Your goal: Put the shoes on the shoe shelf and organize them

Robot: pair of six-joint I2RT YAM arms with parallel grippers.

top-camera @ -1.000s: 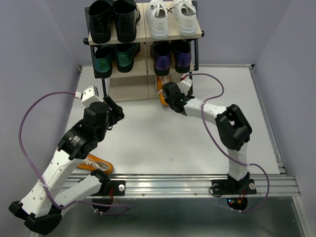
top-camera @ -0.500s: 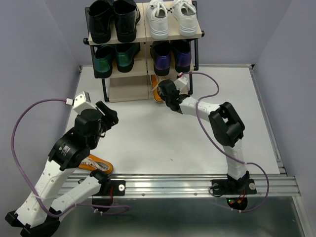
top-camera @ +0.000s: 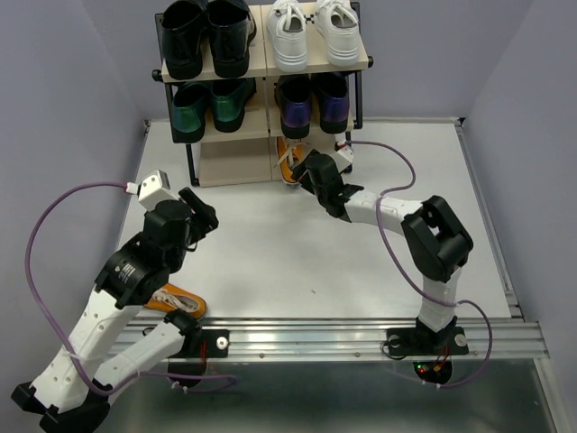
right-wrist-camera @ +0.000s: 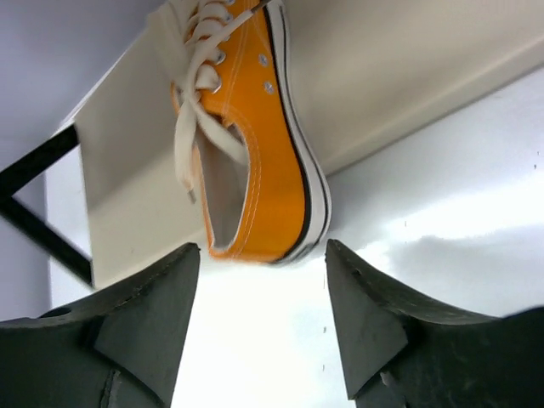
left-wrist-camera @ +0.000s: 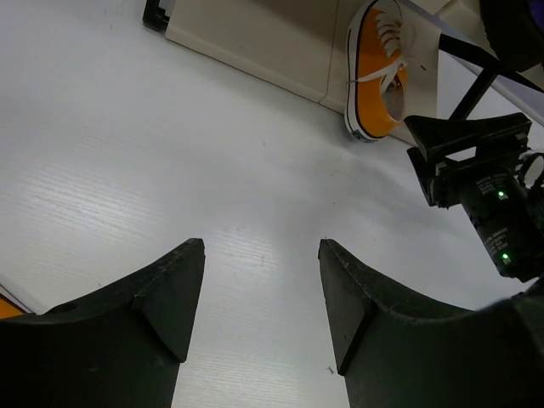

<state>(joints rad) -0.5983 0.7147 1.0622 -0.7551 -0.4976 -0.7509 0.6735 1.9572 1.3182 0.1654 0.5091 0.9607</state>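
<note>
Both the left fingers (left-wrist-camera: 166,293) and right fingers (right-wrist-camera: 140,319) are spread, holding nothing. The orange shoe (right-wrist-camera: 259,161) lies at the shelf (right-wrist-camera: 408,68) edge, with wide table (left-wrist-camera: 127,153) in front.

Light: bright, even, overhead.
Glare: tabletop (right-wrist-camera: 459,212) washed white in right wrist view.
Shadows: soft, faint.
Focus: sharp overall; left gripper (left-wrist-camera: 262,246) dark, little surface detail.

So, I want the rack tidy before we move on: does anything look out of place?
Yes. The orange pair is split: one orange sneaker sits alone on the bottom board, its heel poking past the front edge. Its mate lies far off at the near edge of the table, partly under the left arm.
</note>
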